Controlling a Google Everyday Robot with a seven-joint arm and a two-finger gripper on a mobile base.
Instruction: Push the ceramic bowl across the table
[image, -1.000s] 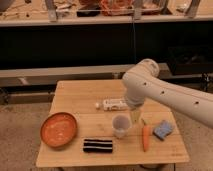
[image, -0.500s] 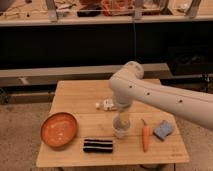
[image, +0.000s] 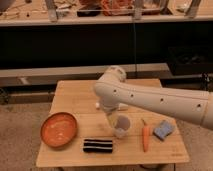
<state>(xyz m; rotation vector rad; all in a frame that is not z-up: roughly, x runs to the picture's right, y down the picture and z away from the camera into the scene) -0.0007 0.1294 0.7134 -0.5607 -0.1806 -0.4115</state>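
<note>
The tool (image: 114, 121) hangs at the end of the white arm over the middle of the desk (image: 75, 97), just beside the white cup (image: 121, 126). I cannot tell whether it is wide or narrow. It is well apart from the ceramic bowl (image: 59, 130), which sits upright near the desk's near-left corner as the camera sees it, close to the left edge.

The step in hand looks like the approach, with no contact on the bowl yet. To push well, the tool should probably come down low beside the bowl and meet its outer wall below the rim, not the lip. It should press in line with the bowl's centre so the bowl slides rather than spins off. A slow, steady push suits glazed ceramic on wood. The tool has already passed the cup without knocking it.

The left and near edges lie close to the bowl, so a push that way risks a drop. The black striped block (image: 97, 145) lies just beside the bowl along the near edge, and the carrot (image: 145, 137) and blue sponge (image: 163, 130) crowd the near-right part. The bare planks toward the far-left corner and along the far edge look the best path.
</note>
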